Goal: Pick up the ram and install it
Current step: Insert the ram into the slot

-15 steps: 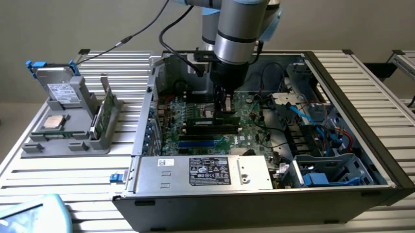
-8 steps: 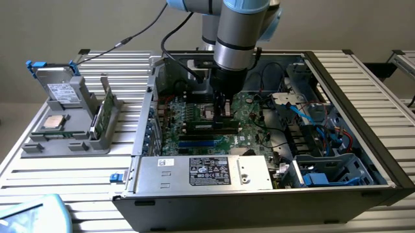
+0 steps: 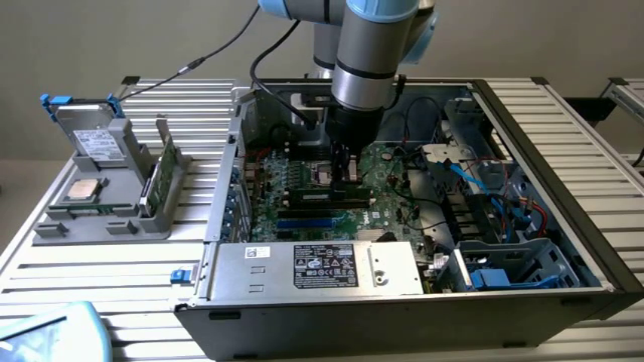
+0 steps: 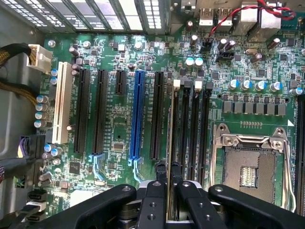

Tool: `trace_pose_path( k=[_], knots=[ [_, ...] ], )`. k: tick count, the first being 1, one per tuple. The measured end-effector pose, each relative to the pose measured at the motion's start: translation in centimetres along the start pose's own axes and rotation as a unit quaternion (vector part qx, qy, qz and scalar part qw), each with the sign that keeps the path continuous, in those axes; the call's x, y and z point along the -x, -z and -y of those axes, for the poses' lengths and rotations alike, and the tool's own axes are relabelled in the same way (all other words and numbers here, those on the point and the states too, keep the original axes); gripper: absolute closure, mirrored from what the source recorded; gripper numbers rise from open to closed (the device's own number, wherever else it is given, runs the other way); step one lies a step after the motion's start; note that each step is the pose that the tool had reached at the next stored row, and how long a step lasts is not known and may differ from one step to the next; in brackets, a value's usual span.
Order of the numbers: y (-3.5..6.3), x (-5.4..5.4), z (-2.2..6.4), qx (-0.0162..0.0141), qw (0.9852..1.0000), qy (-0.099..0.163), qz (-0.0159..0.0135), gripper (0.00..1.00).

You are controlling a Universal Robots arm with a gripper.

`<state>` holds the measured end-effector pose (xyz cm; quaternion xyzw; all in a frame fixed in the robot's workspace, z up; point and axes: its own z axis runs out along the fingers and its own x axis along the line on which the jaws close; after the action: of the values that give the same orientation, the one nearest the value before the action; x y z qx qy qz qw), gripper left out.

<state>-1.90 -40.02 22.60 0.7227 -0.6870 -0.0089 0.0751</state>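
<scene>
The hand is clenched on the ram, one black finger on each flat side, so that the wrist view looks straight down the stick's thin edge. That edge runs parallel to the four black memory slots and lies just beside the outermost one, on the side nearest the long black card slots (whether the ram touches a slot yet I cannot tell). Next to those card slots are a blue slot and, further out, a white slot. On the other side of the memory slots is the open processor socket in its metal frame. All of these sit on the green circuit board.

In the exterior view the hand hangs from the arm, reaching down into the middle of the open computer case. The case lies on its side on the slatted tabletop. A grey power supply with a black label fills the near edge of the case, and blue cables run along its side at the exterior view's right.

Near the tabletop's edge at the exterior view's left stands a grey rack. It holds upright green boards, a hard drive and a flat square chip.
</scene>
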Motion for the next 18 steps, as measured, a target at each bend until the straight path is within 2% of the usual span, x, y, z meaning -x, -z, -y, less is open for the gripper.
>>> trace_pose_path(
  k=[18],
  knots=[
    [-0.51, 0.39, 0.08, 0.0005, 1.0, 0.0, 0.0004, 0.86]
  ],
)
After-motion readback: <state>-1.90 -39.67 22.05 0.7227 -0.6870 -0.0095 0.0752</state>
